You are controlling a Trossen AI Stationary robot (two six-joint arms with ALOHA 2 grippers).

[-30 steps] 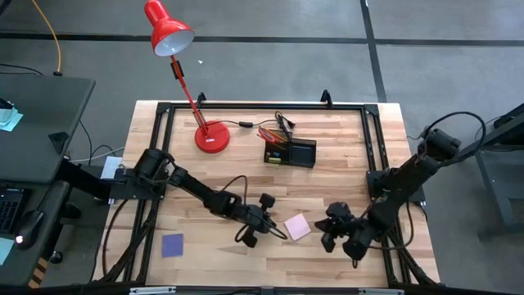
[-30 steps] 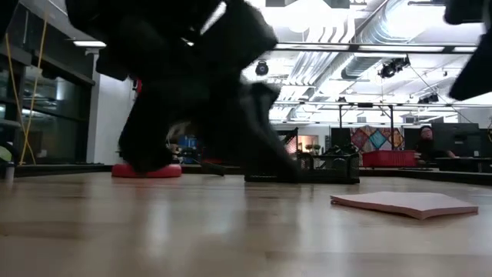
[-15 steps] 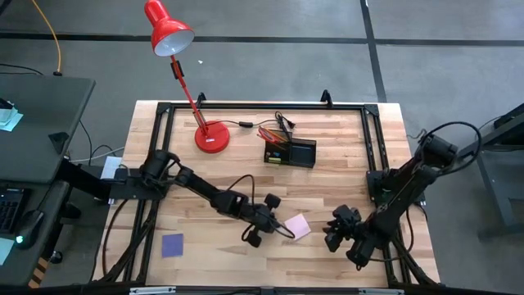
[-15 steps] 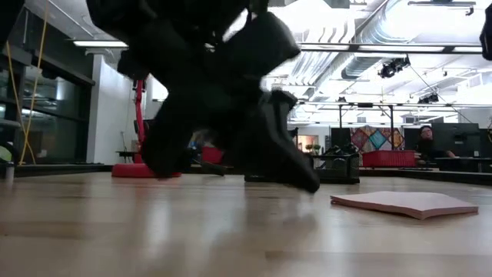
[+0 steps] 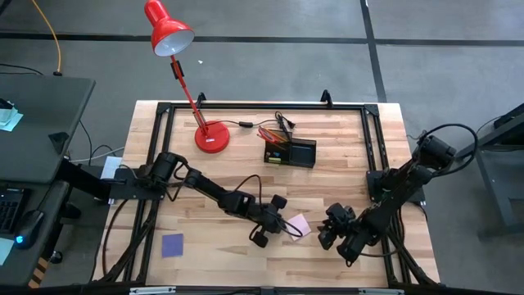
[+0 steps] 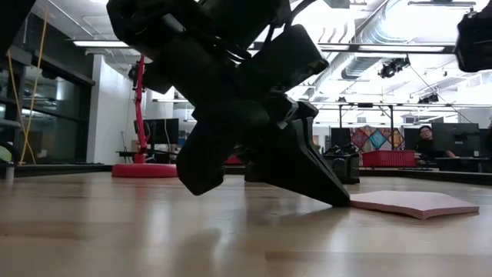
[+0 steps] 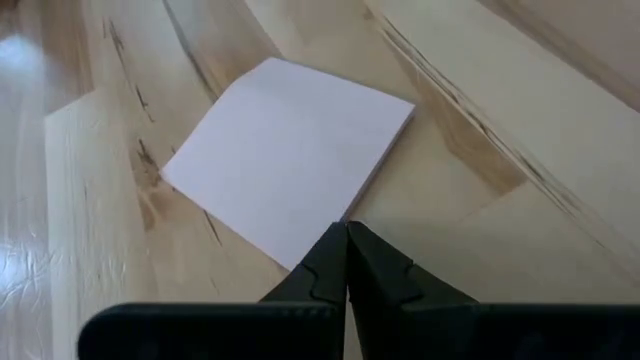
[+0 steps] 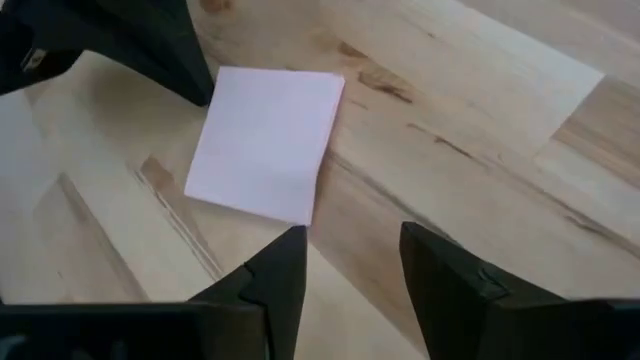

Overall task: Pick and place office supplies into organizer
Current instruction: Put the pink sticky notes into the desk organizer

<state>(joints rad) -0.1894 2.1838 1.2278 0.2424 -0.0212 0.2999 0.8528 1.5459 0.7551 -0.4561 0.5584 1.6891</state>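
1. High view: left gripper (image 5: 284, 223) stretched out to mid-table, tips right at the near-left edge of the pink sticky pad (image 5: 298, 224). Right gripper (image 5: 326, 232) parked just beside the pad's other side, not touching. Black organizer (image 5: 291, 152) well back near the red desk lamp (image 5: 210, 136), pencils and pens already poking out of its left compartment. Blue-purple pad (image 5: 173, 245) sitting alone toward the front-left of the wooden table (image 5: 344, 156).
2. Low view: left gripper (image 6: 338, 201) tilted down, pointed tips on the tabletop, touching the pink pad's (image 6: 411, 204) edge. Pad flat on the wood.
3. Left wrist view: fingers (image 7: 325, 268) clenched tight together, nothing between them, tips right at the pad's (image 7: 290, 158) corner edge.
4. Right wrist view: fingers (image 8: 285, 270) spread apart, holding nothing, hovering near the pad (image 8: 265, 141); left gripper (image 8: 205, 85) touching its far corner.
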